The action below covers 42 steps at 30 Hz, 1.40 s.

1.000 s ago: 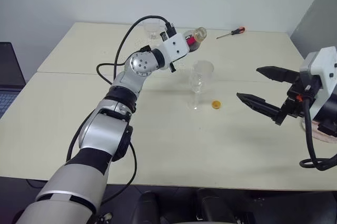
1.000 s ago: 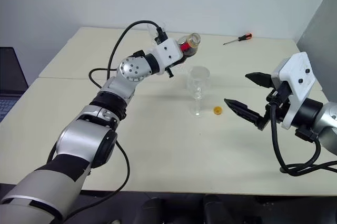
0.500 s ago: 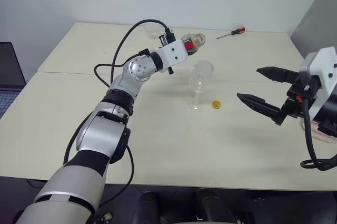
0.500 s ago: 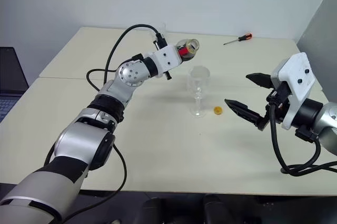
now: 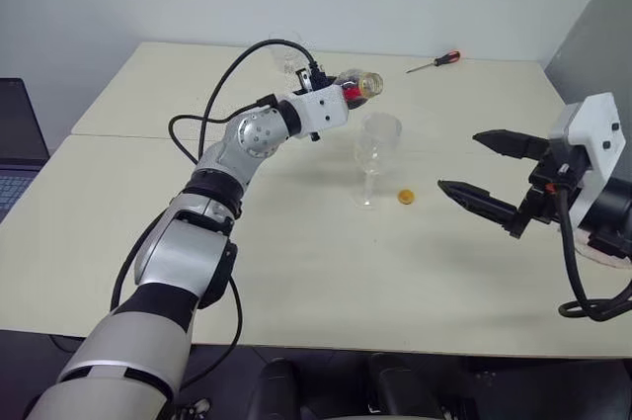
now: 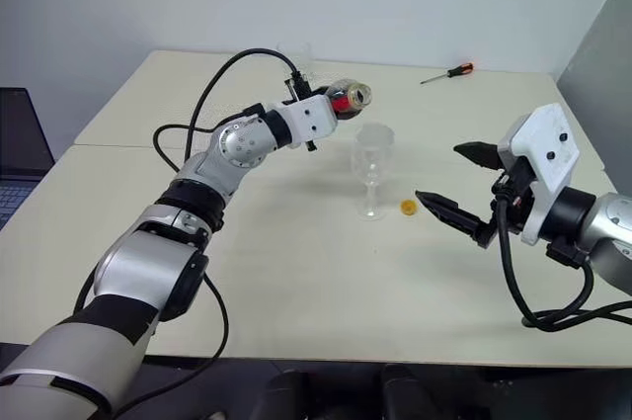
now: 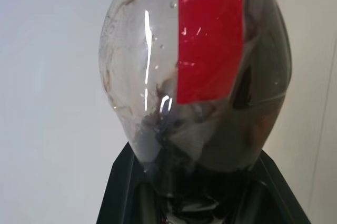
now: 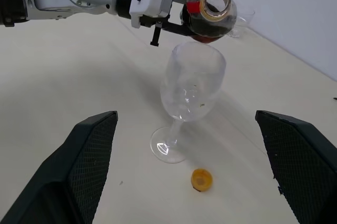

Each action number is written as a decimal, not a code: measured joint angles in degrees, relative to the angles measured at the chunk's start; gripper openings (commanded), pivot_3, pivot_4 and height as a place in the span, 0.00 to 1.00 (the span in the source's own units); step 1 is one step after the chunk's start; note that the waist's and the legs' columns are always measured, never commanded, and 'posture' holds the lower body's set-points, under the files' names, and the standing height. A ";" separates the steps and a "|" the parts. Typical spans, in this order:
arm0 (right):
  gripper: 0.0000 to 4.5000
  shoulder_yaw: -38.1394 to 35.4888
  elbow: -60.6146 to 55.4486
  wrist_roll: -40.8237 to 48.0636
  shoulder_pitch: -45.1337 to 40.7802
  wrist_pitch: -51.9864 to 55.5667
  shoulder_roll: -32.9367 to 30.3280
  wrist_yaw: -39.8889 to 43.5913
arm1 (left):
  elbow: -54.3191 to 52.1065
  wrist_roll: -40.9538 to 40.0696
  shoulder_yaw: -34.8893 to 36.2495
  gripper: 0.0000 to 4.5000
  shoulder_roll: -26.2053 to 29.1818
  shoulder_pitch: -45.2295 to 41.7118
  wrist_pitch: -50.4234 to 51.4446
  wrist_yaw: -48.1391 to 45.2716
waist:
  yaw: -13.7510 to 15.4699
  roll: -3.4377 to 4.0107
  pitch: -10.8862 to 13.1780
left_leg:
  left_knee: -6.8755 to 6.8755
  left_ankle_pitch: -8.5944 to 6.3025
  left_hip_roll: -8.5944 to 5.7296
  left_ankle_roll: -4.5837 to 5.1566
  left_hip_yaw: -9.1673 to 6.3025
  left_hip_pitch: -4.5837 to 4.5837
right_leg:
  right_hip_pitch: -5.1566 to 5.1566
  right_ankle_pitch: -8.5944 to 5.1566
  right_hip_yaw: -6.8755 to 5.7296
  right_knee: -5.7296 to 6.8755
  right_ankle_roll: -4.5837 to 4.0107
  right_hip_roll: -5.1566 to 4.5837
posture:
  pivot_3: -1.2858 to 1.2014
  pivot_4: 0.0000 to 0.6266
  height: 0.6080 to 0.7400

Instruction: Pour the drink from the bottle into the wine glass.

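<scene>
My left gripper is shut on the bottle, holding it in the air above and just behind the rim of the wine glass. The bottle lies tipped on its side, uncapped, with its open mouth facing the glass. The dark drink rests in the lower side of the bottle beside its red label. The wine glass stands upright on the table and looks empty. Right of the glass, my right gripper hovers open with nothing between its fingers.
A small yellow-orange cap lies on the table just right of the glass foot. A clear tumbler stands at the back behind my left arm. A red-handled screwdriver lies at the far right, a laptop at the left edge.
My left wrist has rolled, tipping the bottle further over with its mouth lower toward the glass. The right gripper stays open in the same place.
</scene>
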 measured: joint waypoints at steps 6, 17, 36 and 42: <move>1.00 0.15 0.07 0.02 -0.08 -0.01 0.00 0.01 | -0.01 2.06 -0.95 0.22 0.42 0.00 -2.30 2.31 | 0.02 0.00 0.00 | 0.03 0.00 0.00 0.00 0.00 0.00 | 0.00 0.00 0.00 0.01 0.00 0.00 | 0.52 0.24 1.00; 1.00 1.42 0.57 -0.02 -1.14 -0.07 0.00 0.36 | -0.06 3.15 -1.81 0.22 1.84 0.02 -3.96 2.92 | -0.01 0.00 0.00 | 0.03 0.00 0.01 0.00 0.01 0.01 | 0.00 0.01 -0.01 0.03 0.00 0.00 | 0.52 0.24 1.00; 1.00 2.14 0.54 0.01 -1.16 -0.09 0.08 0.05 | 0.07 7.08 -4.01 0.22 3.88 -0.02 -5.42 5.54 | 0.01 0.00 0.00 | 0.09 0.00 0.02 0.00 0.01 0.00 | 0.01 0.01 -0.01 0.06 -0.01 0.00 | 0.52 0.24 1.00; 1.00 2.19 0.54 0.04 -1.18 -0.09 0.08 0.02 | 0.28 8.35 -4.79 0.22 4.11 -0.40 -5.52 6.45 | 0.02 0.00 0.00 | 0.13 0.00 0.02 0.00 0.01 -0.01 | 0.01 0.01 0.00 0.07 -0.01 0.00 | 0.52 0.24 1.00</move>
